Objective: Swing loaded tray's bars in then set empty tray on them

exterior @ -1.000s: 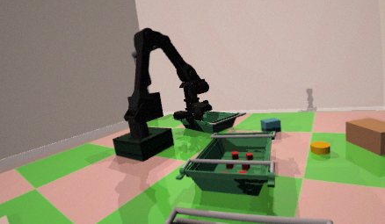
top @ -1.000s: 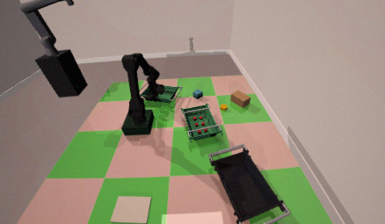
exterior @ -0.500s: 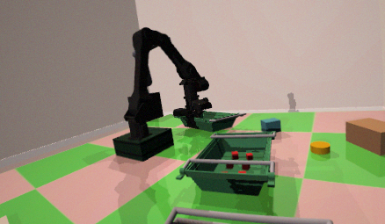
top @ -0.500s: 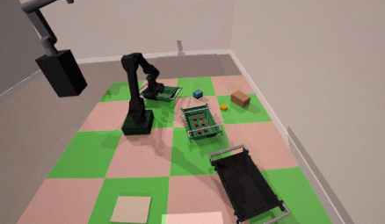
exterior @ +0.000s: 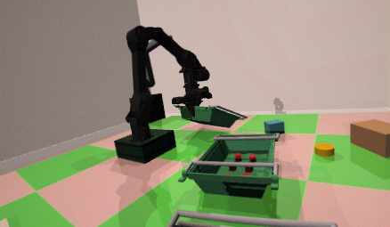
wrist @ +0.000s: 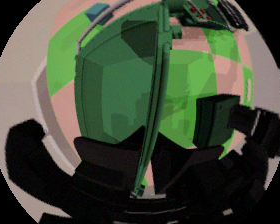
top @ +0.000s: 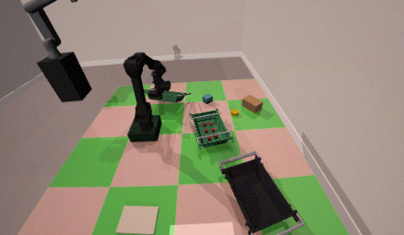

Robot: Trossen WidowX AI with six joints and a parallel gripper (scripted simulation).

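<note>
Claw (top: 160, 93) (exterior: 192, 109) (wrist: 145, 128): pinching rim | empty tray (top: 167, 96) (exterior: 208, 116) (wrist: 122, 75): green, tapered, tilted

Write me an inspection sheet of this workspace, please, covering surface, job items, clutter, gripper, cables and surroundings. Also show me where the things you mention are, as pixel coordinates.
Surface: green-and-pink checked top (top: 143, 167) (exterior: 80, 201) (wrist: 183, 65); no spill seen.
Loaded tray (top: 214, 143) (exterior: 200, 181) (wrist: 211, 21): upright, red blocks (top: 213, 130) (exterior: 248, 166) inside, both bars (top: 214, 136) (exterior: 236, 165) across its top.
Empty tray (top: 174, 97) (exterior: 209, 116) (wrist: 118, 75): tilted, held beyond the loaded one.
Clutter: blue block (top: 207, 99) (exterior: 273, 125) (wrist: 98, 13), orange disc (top: 234, 112) (exterior: 324, 149), brown block (top: 252, 103) (exterior: 374, 136), black tray (top: 235, 194) (exterior: 254, 218), pale square slab (top: 138, 219).
Gripper (top: 159, 95) (exterior: 191, 109) (wrist: 145, 128): shut on the empty tray's wall.
Cables: nothing seen.
Surroundings: plain walls; second arm (top: 42, 26) on a black pedestal (top: 65, 76) (exterior: 158, 107).
</note>
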